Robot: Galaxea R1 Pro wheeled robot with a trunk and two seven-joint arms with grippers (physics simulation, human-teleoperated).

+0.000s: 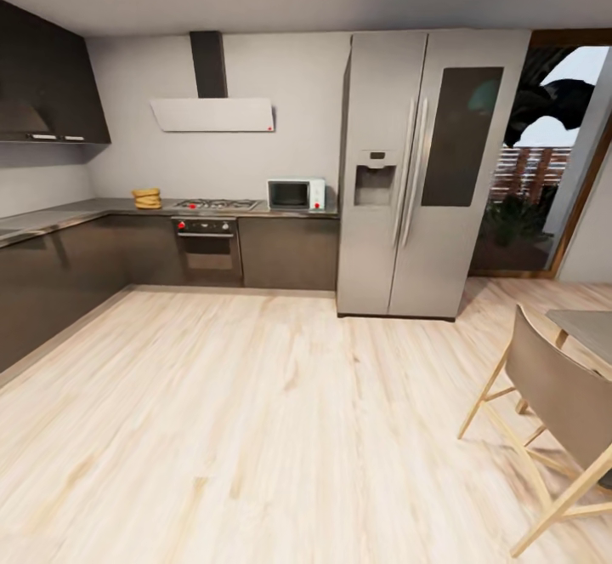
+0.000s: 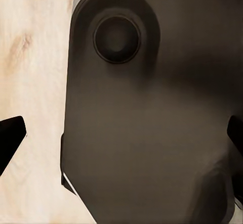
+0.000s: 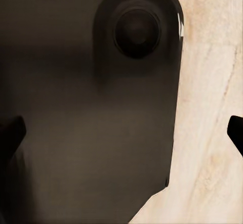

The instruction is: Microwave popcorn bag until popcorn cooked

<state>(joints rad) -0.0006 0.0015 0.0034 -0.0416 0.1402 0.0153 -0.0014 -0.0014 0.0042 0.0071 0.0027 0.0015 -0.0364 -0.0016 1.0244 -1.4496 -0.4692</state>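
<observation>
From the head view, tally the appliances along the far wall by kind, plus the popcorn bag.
Microwave: 1
Fridge: 1
Oven: 1
Hob: 1
Hood: 1
Popcorn bag: 1
Total: 6

The grey countertop point(image 1: 85, 207) carries the popcorn bag point(image 1: 146, 198), gas hob point(image 1: 216, 204) and pale blue microwave point(image 1: 296, 194)
</observation>
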